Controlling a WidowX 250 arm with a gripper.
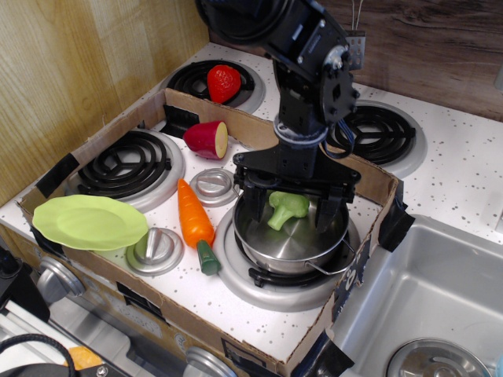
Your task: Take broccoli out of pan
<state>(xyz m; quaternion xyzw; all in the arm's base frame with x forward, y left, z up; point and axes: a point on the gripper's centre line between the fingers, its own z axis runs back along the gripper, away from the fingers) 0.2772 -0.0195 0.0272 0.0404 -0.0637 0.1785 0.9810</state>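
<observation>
The broccoli (pixel 288 204), a small light-green floret with a pale stalk, lies inside the shiny steel pan (pixel 292 243) on the front right burner. My gripper (pixel 288 219) hangs straight down over the pan with its black fingers spread wide. One finger (pixel 252 206) is left of the broccoli and the other (pixel 325 212) is right of it, both lowered inside the pan's rim. The fingers straddle the broccoli without closing on it. The arm hides the pan's far rim and far handle.
An orange carrot (pixel 194 217) lies left of the pan. A lime-green plate (pixel 89 222) sits at the front left. A halved red fruit (pixel 207 139) and a strawberry (pixel 224 82) lie behind. Grey knob discs (pixel 214 186) and cardboard walls (pixel 363 174) surround the stove; a sink (pixel 440 290) lies right.
</observation>
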